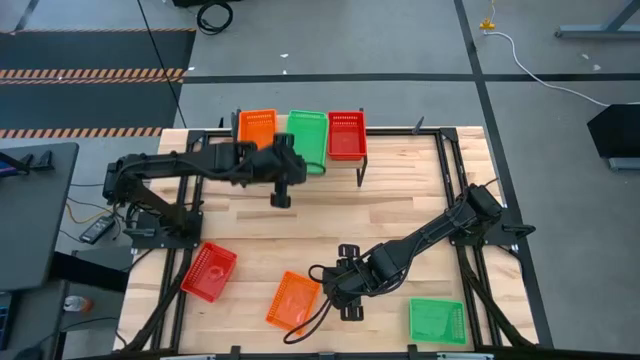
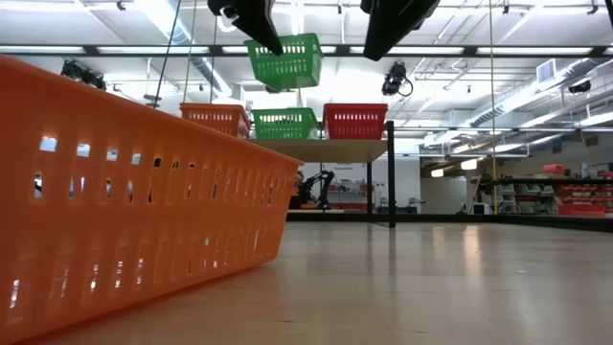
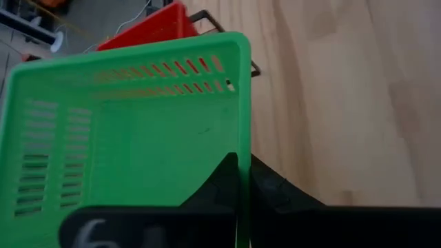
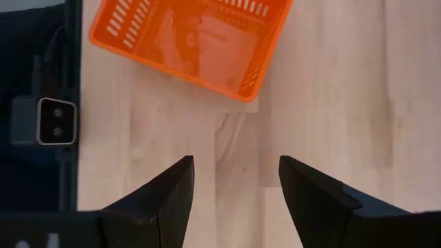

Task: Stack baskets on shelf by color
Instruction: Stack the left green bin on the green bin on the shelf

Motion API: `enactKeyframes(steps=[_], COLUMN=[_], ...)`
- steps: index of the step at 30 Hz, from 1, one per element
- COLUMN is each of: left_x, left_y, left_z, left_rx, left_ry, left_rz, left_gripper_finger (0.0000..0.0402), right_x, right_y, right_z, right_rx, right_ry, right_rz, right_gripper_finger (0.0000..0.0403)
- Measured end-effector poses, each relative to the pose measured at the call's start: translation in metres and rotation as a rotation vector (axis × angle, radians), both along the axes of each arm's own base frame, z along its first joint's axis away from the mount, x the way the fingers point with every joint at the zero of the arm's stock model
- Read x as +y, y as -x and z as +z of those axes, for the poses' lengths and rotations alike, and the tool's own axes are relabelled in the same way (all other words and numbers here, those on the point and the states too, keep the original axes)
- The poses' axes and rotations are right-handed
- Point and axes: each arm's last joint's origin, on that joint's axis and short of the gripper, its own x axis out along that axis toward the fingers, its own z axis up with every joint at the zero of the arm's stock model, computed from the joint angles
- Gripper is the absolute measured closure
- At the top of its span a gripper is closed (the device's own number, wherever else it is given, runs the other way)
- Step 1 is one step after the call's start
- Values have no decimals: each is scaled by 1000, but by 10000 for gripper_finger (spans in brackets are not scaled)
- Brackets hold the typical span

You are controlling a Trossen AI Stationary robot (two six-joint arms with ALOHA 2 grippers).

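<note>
Pinching a green basket (image 2: 284,60) by its wall, the left gripper (image 3: 238,180) holds it tilted above the shelf (image 2: 330,149), over the green one already there. Right gripper (image 4: 236,182) hangs half open near an orange basket (image 4: 191,38) on the table (image 1: 400,200).

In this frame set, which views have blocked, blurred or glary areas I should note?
Low view: a near orange basket fills the picture's left, soft and out of focus; ceiling lights reflect on the tabletop. Left wrist view: the held green basket blocks most of the picture, with the left tool clamped on its rim. Right wrist view: evenly lit, the open right tool short of the same orange basket.
</note>
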Motion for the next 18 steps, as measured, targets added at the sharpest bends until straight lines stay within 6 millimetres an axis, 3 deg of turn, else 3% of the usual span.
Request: enactKeyframes(steps=[10,18], left_x=[61,85], left_y=[9,17], left_z=[3,3], left_rx=[48,28], left_ry=[-42,1], left_rz=[-41,-105], left_gripper_finger=[391,391], right_x=[-18,-34], right_y=[-10,-17], right_z=[1,1], right_rx=[-31,-44], right_ry=[92,154], right_rz=[44,45], right_gripper_finger=[184,184])
